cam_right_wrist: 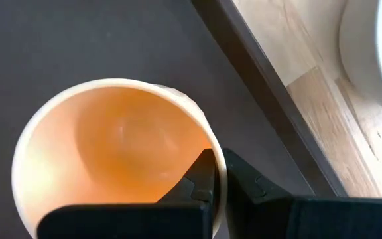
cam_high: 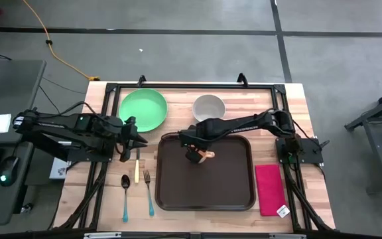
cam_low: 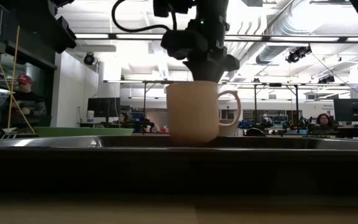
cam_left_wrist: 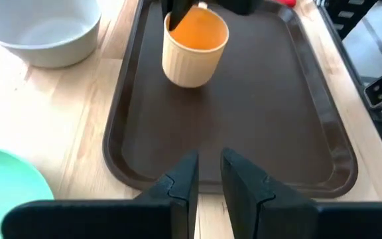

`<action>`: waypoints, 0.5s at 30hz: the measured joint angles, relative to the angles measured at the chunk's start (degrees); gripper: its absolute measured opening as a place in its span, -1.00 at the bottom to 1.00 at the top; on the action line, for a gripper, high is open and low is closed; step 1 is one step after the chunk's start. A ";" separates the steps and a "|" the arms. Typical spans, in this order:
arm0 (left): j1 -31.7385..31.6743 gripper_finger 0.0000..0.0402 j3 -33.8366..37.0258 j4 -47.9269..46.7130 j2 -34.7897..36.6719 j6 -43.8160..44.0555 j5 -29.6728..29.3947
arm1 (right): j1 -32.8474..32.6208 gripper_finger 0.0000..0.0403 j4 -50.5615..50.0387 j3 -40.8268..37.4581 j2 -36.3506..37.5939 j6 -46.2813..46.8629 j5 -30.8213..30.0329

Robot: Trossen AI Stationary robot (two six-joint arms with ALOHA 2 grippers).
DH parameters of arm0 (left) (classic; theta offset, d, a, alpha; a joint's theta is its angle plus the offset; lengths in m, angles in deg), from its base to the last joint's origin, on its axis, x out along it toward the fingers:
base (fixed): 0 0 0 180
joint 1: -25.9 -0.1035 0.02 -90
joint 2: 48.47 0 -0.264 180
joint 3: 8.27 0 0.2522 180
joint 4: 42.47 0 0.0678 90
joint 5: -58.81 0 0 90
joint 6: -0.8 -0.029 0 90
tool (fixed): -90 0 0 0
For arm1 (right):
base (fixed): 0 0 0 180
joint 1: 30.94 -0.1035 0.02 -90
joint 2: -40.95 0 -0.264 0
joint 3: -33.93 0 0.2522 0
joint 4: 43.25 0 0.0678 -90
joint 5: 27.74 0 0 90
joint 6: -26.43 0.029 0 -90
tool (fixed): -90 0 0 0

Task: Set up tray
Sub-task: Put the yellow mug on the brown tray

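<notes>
The tray [cam_high: 205, 172] lies flat on the wooden table [cam_high: 297, 99], at the middle of its near half, and all other places are given here from it. A cream mug [cam_left_wrist: 194, 45] with an orange inside is held upright just above the tray floor, near the tray's far edge and a little to the left of its middle. The right gripper [cam_right_wrist: 219, 174] comes down on the mug from above: its fingers are pressed together on the mug's rim, one finger inside the cup and one outside. In the low view the mug's base sits level with the tray rim, so it does not yet rest on the floor.

The left gripper [cam_left_wrist: 209, 178] waits just beyond the tray's left edge, pointing towards it, with a narrow gap between its fingers and nothing in them.

To the left of the tray lie a fork [cam_high: 148, 193], a spoon [cam_high: 125, 196] with a blue handle and a small yellow-handled piece that may be a knife. A green plate [cam_high: 143, 109] is beyond the far left corner, a grey bowl [cam_high: 209, 107] just beyond the far edge. A red-pink napkin [cam_high: 269, 188] lies right of the tray, with a small white tag at its near corner; its writing is too small to read. No other label shows.
</notes>
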 joint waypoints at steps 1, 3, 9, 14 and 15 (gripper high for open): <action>0.00 -0.52 0.00 -0.39 0.00 0.00 0.00 | 0.12 -1.00 0.30 0.00 -0.20 -0.26 0.03; 0.00 -0.52 0.00 -0.43 0.00 0.00 0.00 | 0.28 -1.00 0.62 0.00 -0.60 -0.98 0.19; 0.00 -0.52 0.00 -0.50 0.00 0.00 0.00 | 0.65 -1.00 1.92 0.00 -1.08 -1.28 0.63; 0.00 -0.52 0.00 -1.36 0.00 0.00 0.00 | 1.20 -1.00 2.45 0.00 -1.06 -1.30 0.92; 0.00 -0.52 0.00 -1.74 0.00 0.00 0.00 | 1.25 -1.00 2.66 0.00 -1.07 -1.30 0.90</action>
